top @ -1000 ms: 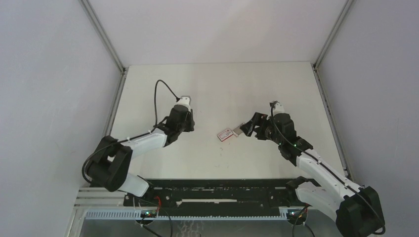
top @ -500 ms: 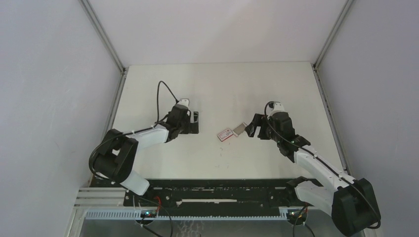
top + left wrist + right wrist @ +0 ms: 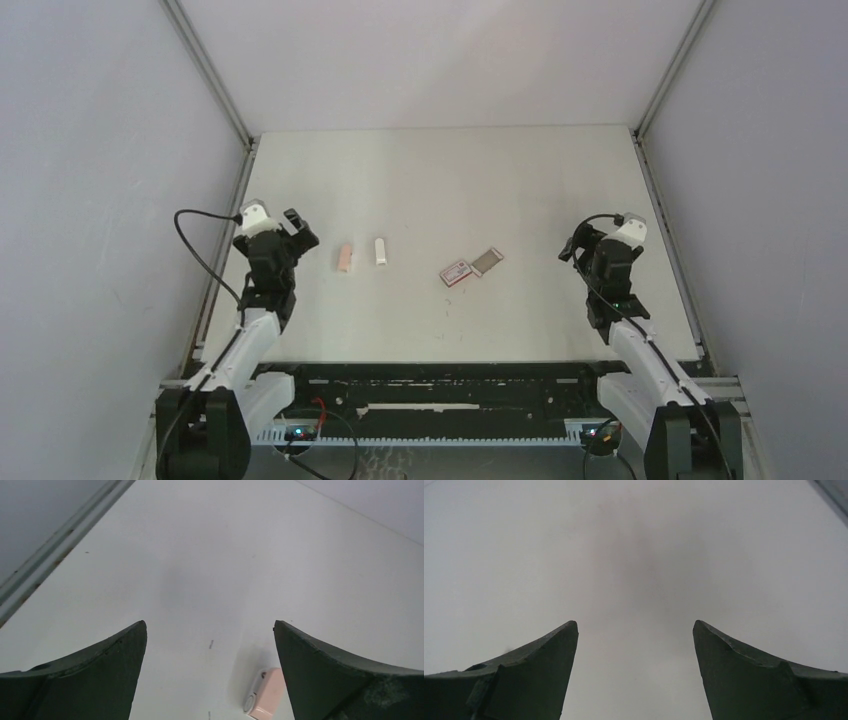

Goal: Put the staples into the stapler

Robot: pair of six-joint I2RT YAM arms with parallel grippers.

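Top external: flat red-and-white box (image 3: 456, 272), grey tray (image 3: 487, 261) slid out; left gripper (image 3: 210, 624), right gripper (image 3: 635, 622) wide.

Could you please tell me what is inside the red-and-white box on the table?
A grey tray shows pulled out at the right end of the box. Whether staples lie in it is too small to tell; the box top covers anything left inside.

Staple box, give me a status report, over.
Left gripper open, empty; right gripper open, empty. Staple box mid-table, grey tray slid out, untouched. Nothing blocking it.
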